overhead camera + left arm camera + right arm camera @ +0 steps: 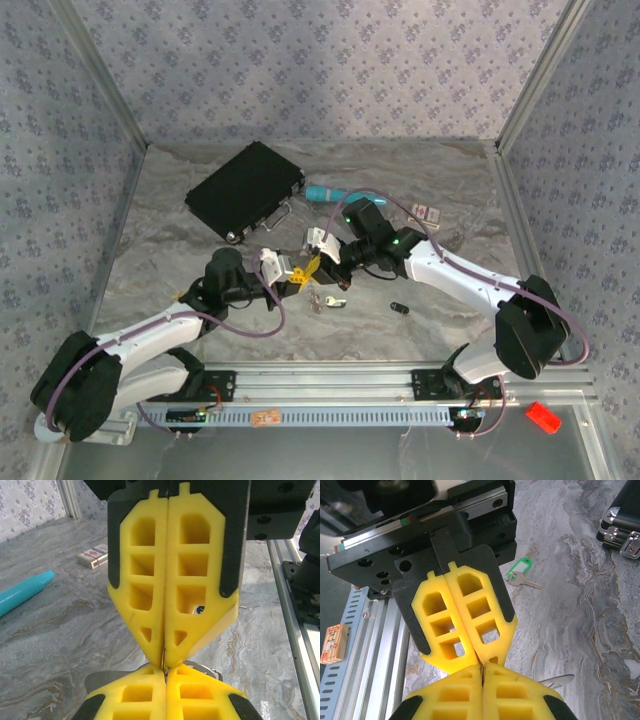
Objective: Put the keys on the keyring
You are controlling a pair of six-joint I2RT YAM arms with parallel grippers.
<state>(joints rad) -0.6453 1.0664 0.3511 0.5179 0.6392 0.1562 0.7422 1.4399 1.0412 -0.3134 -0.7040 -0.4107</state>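
My left gripper (296, 278): fingers clenched, tip to tip with its partner over table centre. Ring (164, 658): thin metal sliver nipped in both seams, off table, rest hidden. My right gripper (314, 264): clenched too, on same ring, I judge. Green key (519, 569) flat on table near tips; dark key (400, 307) farther right. My guess: ring light, stiff, springy, slick, so pinch wire edge-on. Keys tiny, flat; take by head.
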